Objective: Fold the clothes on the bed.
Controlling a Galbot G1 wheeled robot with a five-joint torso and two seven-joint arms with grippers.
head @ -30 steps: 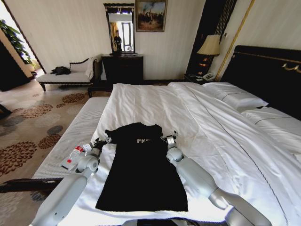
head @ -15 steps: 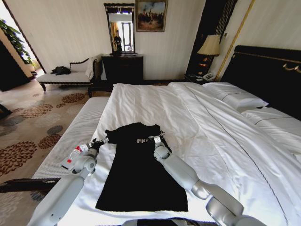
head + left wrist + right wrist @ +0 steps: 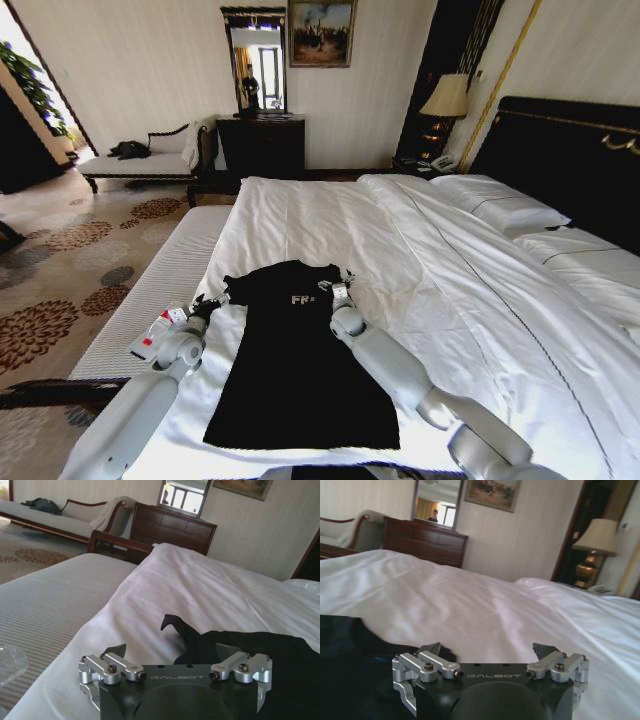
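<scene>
Head view showed the black T-shirt (image 3: 296,355) lying flat on the white bed (image 3: 450,290), hem nearest the robot, collar farther away. Left gripper (image 3: 207,305) sat low at the shirt's left sleeve edge, fingers (image 3: 116,651) spread apart, nothing between them. Right gripper (image 3: 338,291) was moving over the shirt's right shoulder near the lettering, fingers (image 3: 542,651) apart too. Beyond the bed stood a dark dresser (image 3: 262,144) and mirror (image 3: 254,58).

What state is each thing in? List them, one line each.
T-shirt: spread flat on the bed, right sleeve folded in.
Bed: made, white duvet spread over it.
Left gripper: open, at the shirt's left sleeve.
Right gripper: open, low over the shirt's right shoulder.
</scene>
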